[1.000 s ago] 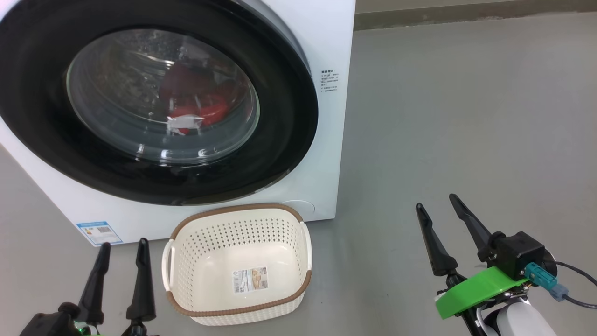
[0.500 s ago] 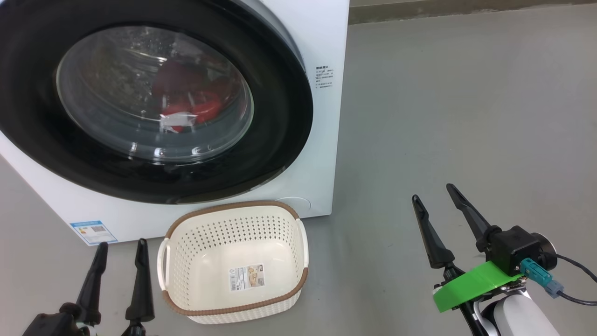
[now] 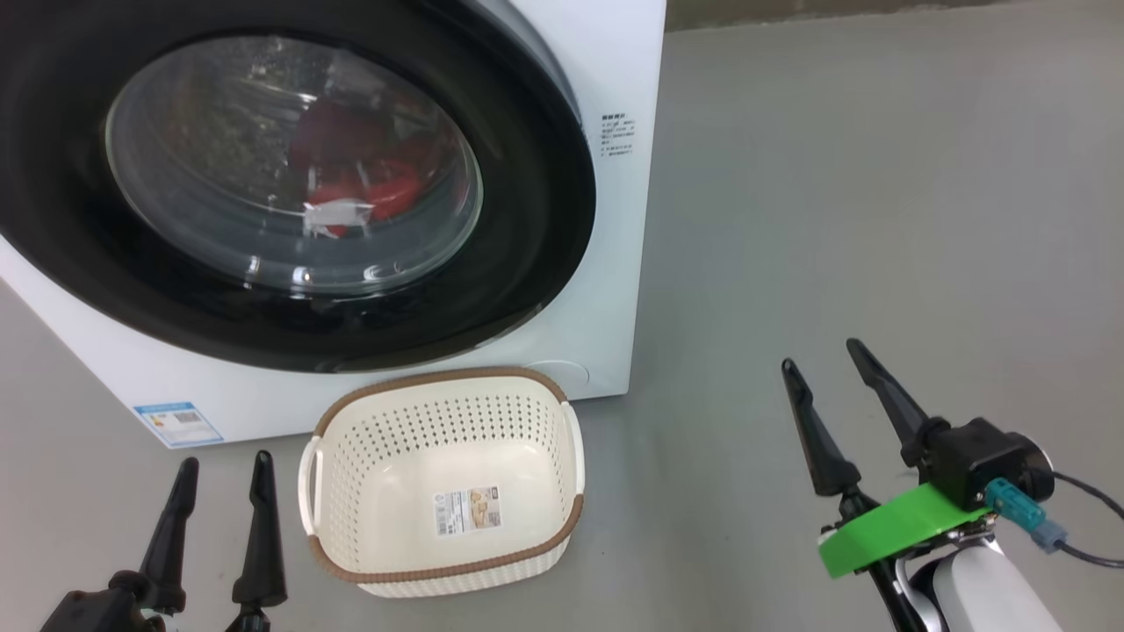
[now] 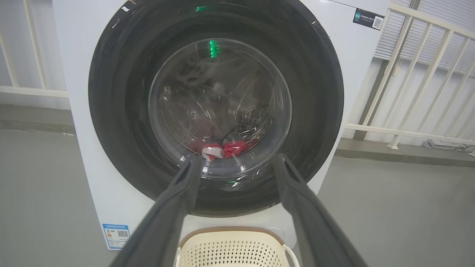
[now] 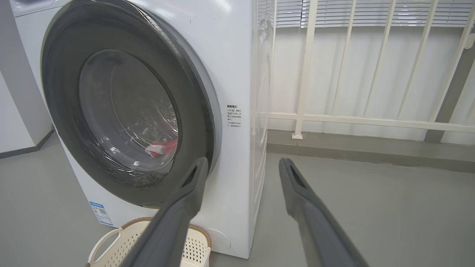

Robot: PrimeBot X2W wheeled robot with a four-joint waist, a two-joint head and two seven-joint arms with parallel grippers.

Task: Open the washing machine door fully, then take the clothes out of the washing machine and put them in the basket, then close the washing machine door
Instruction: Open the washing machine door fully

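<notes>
- The head view looks down on the washing machine (image 3: 615,263), its washing machine door (image 3: 527,219) shut flat against the front. The clothes (image 3: 378,189) lie red inside the drum behind the glass.
- The basket (image 3: 439,379) stands empty on the grey floor (image 3: 834,219), just in front of the machine below the door.
- The left gripper (image 3: 224,461) hovers left of the basket and the right gripper (image 3: 821,355) well to its right, each with fingers spread apart and holding nothing.
- The wrist views add a white railing (image 5: 371,120) beyond the machine, and the right wrist view shows blinds (image 5: 371,13) above it.
- The left wrist view alone catches a black QR-code sticker (image 4: 368,18) at the machine's upper corner.
- A blue-edged label (image 3: 178,424) sits at the front's lower left, and a block of dark print (image 3: 617,133) beside the door. A paper label (image 3: 468,511) lies on the basket's bottom. All the writing is too small to read.
</notes>
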